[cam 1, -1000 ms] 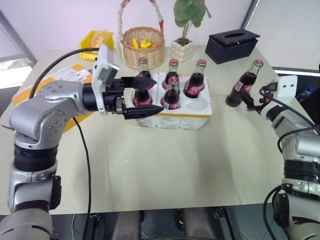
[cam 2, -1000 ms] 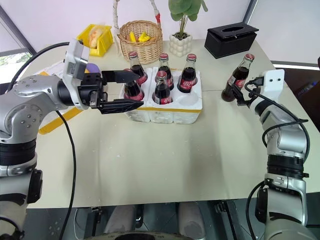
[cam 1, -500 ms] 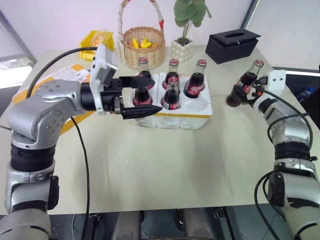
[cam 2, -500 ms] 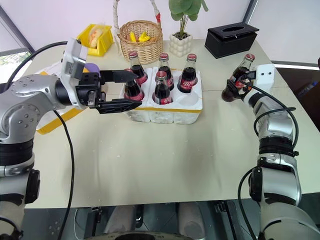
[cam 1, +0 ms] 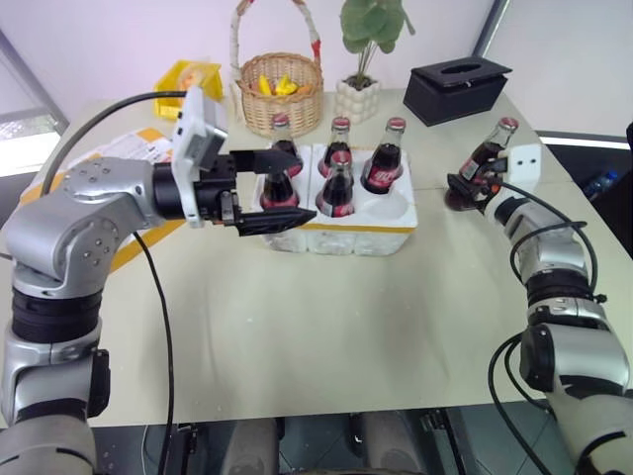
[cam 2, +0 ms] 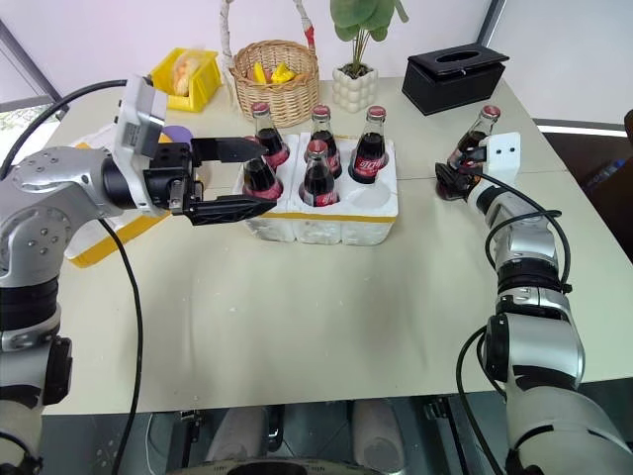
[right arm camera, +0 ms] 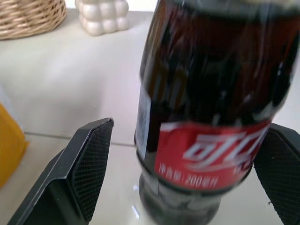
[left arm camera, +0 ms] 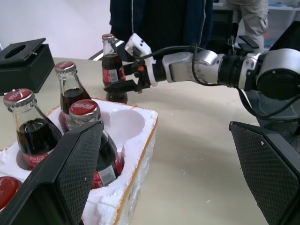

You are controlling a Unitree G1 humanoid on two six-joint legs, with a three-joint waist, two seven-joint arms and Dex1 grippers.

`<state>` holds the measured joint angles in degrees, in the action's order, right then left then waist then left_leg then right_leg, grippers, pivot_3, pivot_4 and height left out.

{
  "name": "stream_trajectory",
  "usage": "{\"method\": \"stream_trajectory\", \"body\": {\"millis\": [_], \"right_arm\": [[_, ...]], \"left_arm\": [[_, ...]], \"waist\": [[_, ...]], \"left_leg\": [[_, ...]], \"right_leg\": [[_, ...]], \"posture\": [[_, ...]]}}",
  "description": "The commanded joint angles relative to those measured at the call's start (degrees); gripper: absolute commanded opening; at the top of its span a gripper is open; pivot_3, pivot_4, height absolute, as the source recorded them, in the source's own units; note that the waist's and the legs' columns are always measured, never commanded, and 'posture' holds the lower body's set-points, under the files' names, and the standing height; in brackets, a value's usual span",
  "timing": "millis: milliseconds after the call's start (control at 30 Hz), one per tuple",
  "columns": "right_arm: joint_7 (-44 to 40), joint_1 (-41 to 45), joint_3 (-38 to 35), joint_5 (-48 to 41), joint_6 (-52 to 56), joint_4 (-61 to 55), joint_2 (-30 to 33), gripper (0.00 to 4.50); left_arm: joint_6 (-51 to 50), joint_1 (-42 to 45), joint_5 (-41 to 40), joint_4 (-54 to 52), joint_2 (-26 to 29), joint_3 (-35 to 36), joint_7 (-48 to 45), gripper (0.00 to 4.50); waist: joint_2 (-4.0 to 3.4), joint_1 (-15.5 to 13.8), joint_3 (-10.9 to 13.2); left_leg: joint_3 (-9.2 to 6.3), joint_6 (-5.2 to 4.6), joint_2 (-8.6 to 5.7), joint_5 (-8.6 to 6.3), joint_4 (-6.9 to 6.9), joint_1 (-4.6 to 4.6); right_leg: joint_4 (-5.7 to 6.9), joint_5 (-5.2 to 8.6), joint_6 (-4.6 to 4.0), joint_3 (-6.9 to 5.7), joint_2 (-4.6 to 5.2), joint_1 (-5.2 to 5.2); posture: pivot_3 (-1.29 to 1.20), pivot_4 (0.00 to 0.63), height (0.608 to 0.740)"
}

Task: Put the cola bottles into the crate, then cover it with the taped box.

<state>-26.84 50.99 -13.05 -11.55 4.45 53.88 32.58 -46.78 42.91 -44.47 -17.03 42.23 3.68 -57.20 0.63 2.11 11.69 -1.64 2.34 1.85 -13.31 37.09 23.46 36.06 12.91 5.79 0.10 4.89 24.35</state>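
The white styrofoam crate point(cam 1: 348, 230) sits mid-table with several cola bottles point(cam 1: 387, 158) upright in its wells; its front right well point(cam 1: 389, 205) is empty. Another cola bottle point(cam 1: 487, 158) stands on the table to the right. My right gripper point(cam 1: 469, 185) is open, its fingers point(right arm camera: 89, 164) on either side of that bottle's lower body point(right arm camera: 206, 117). My left gripper point(cam 1: 307, 188) hangs open over the crate's front left corner, level with the bottles and holding nothing. The taped box point(cam 1: 132, 148) lies at the far left, mostly hidden behind my left arm.
Along the table's back edge stand a yellow bin point(cam 1: 193, 77), a wicker basket point(cam 1: 282, 91), a white plant pot point(cam 1: 358, 99) and a black tissue box point(cam 1: 460, 89). People stand beyond the table point(left arm camera: 154, 18). The table's right edge runs close behind the loose bottle.
My right gripper has moved forward up to the loose bottle, so its open fingers now flank it. The left gripper and the crate have stayed put.
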Motion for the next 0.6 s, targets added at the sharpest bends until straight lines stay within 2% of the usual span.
{"method": "stream_trajectory", "body": {"millis": [33,67,133,167,233,467,600], "right_arm": [[0.0,2.0,-2.6,-1.9,-0.7,-0.2,0.3,4.45],[-0.1,2.0,-2.8,-2.0,-0.6,-0.2,0.3,4.45],[-0.2,1.8,-3.2,-2.2,-0.5,-0.4,0.4,3.93],[-0.2,1.6,-3.2,-2.1,-0.5,-0.5,0.4,3.63],[-0.2,1.3,-3.3,-2.1,-0.5,-0.8,0.3,2.67],[-0.8,-0.7,-3.1,-2.4,0.7,-5.3,0.0,2.67],[-0.4,-4.1,-2.5,-1.6,1.9,-14.4,1.5,2.67]], "left_arm": [[1.1,0.0,-0.6,-1.7,0.8,2.0,0.2,4.50],[1.1,0.0,-0.6,-1.8,0.8,2.0,0.3,4.50],[1.2,0.1,-0.5,-1.6,0.7,1.9,0.2,4.50],[1.3,0.2,-0.4,-1.4,0.7,1.8,0.2,4.50],[1.4,0.3,-0.3,-1.2,0.7,1.8,0.1,4.50],[1.9,0.1,0.0,-0.5,0.9,1.3,-0.7,4.50],[2.1,-1.0,-0.1,0.0,1.7,1.2,-2.2,4.50]], "waist": [[0.00,0.1,0.0],[0.00,0.3,0.0],[0.00,0.4,0.0],[0.00,0.4,0.0],[0.00,0.4,0.0],[0.00,0.4,0.0],[-0.04,0.3,0.0]], "left_leg": [[0.00,0.00,0.00,0.00,0.00,0.00],[0.00,0.00,0.00,0.00,0.00,0.00],[0.00,0.00,0.00,0.00,-0.01,0.00],[0.00,0.00,0.00,0.00,-0.01,0.00],[0.00,0.00,0.00,0.00,-0.01,0.00],[-0.01,0.00,0.00,0.00,-0.01,0.00],[-0.01,0.00,0.00,0.00,-0.04,0.00]], "right_leg": [[0.00,0.00,0.00,0.00,0.00,0.00],[0.00,0.00,0.01,0.00,0.00,0.00],[0.01,-0.01,0.02,0.00,0.00,0.00],[0.01,-0.01,0.02,0.00,0.00,0.00],[0.02,-0.01,0.02,0.00,0.00,0.00],[0.02,-0.01,0.03,0.00,0.00,0.00],[0.02,-0.01,0.03,0.00,0.00,0.00]], "posture": [[0.00,0.150,0.740],[0.00,0.150,0.740],[0.00,0.150,0.740],[0.00,0.150,0.740],[0.00,0.150,0.740],[0.00,0.150,0.740],[0.00,0.150,0.740]]}}
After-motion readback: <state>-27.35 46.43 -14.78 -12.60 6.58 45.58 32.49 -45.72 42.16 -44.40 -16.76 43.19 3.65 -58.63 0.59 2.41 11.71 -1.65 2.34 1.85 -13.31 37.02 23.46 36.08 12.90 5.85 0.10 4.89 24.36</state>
